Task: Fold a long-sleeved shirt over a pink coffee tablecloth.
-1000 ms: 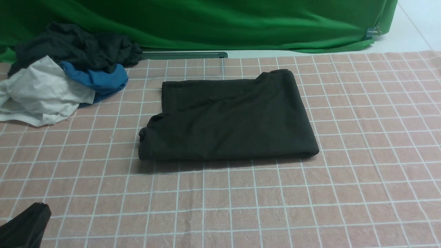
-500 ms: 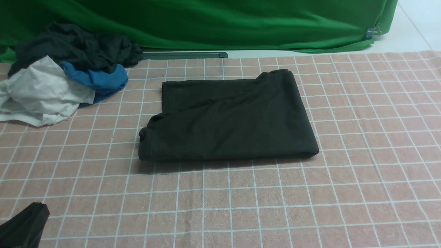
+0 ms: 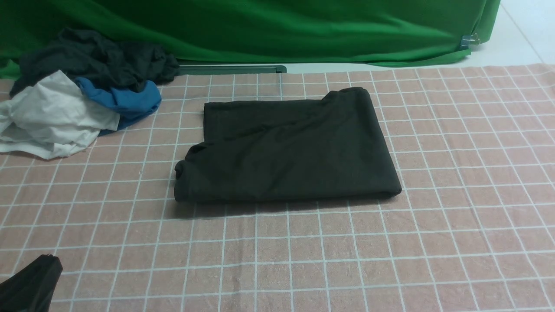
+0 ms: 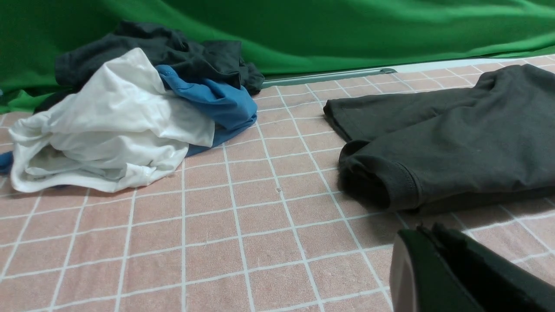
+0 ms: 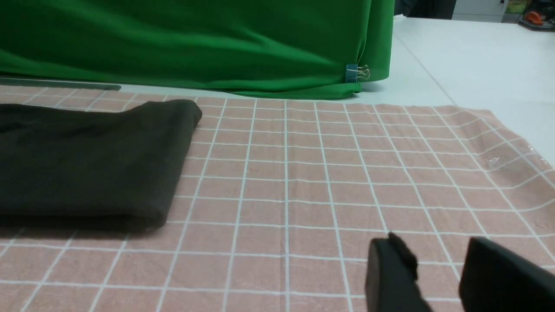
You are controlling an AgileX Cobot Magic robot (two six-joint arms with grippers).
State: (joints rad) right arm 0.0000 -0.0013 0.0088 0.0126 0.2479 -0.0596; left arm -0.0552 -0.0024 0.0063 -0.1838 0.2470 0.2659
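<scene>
Black long-sleeved shirt [image 3: 286, 147] lies folded at the centre of the pink coffee tablecloth [image 3: 455, 182]. Left gripper [image 4: 438, 242], near left: jaws pressed together, empty. Right gripper [image 5: 438, 264]: jaws parted, empty.

We see the left end effector [image 3: 30, 284] low at the near left corner of the front view, fingers pressed together in its wrist view, holding nothing. The right end effector [image 5: 438, 277] appears only in its wrist view, fingers [image 5: 390, 273] parted and empty.
</scene>
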